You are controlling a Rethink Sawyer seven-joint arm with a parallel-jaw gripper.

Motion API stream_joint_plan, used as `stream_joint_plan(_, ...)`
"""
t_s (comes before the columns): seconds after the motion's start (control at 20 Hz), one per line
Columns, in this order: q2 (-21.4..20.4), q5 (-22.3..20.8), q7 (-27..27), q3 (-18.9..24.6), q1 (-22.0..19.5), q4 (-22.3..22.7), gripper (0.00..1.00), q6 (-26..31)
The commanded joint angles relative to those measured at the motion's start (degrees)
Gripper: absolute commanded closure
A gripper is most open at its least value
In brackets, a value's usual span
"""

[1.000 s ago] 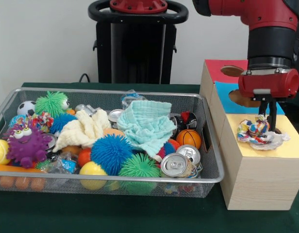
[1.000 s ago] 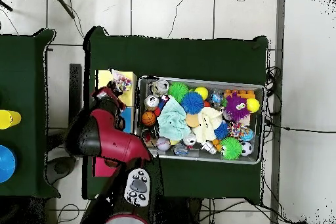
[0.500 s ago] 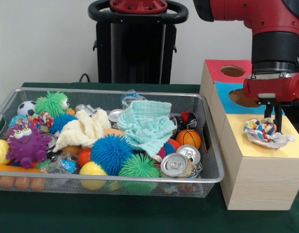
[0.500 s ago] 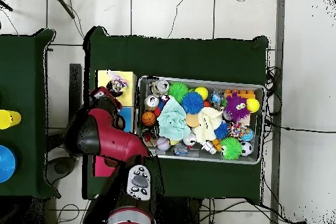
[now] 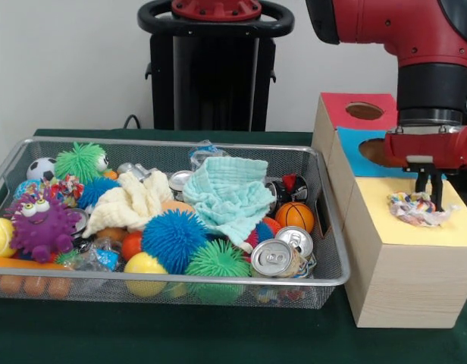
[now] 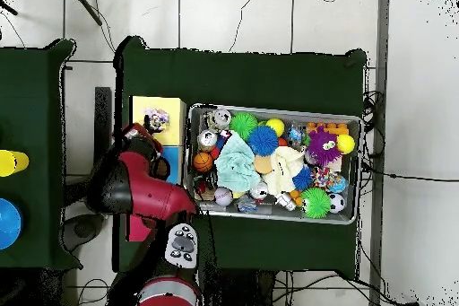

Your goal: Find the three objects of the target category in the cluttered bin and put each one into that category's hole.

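The end effector [image 5: 429, 189] hung over the yellow panel [image 5: 415, 227] of the wooden box [image 5: 393, 280], its fingers [image 5: 420, 182] slightly parted. A crumpled colourful wrapper [image 5: 415, 208] was held in them at that panel, beside the wire basket [image 5: 324, 250].

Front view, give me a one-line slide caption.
Gripper holding crumpled wrapper at the sorting box's yellow section.

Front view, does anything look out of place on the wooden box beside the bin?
Yes. A crumpled multicoloured wrapper is held at the yellow section of the wooden box, bunched up and not dropped through. The gripper has hold of it. The red and blue sections behind show open holes.
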Motion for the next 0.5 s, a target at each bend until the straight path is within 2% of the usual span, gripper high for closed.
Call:
stream_joint_plan(0.05, 8.1, 1.1, 6.2, 1.9, -0.3, -2.4, 1.0, 3.6)
stream_joint_plan(0.35, 8.9, -1.5, 6.5, 3.5, -2.2, -2.3, 1.0, 4.2)
stream_joint_plan(0.5, 9.5, -0.9, 5.7, 2.0, -0.9, -2.7, 1.0, 4.1)
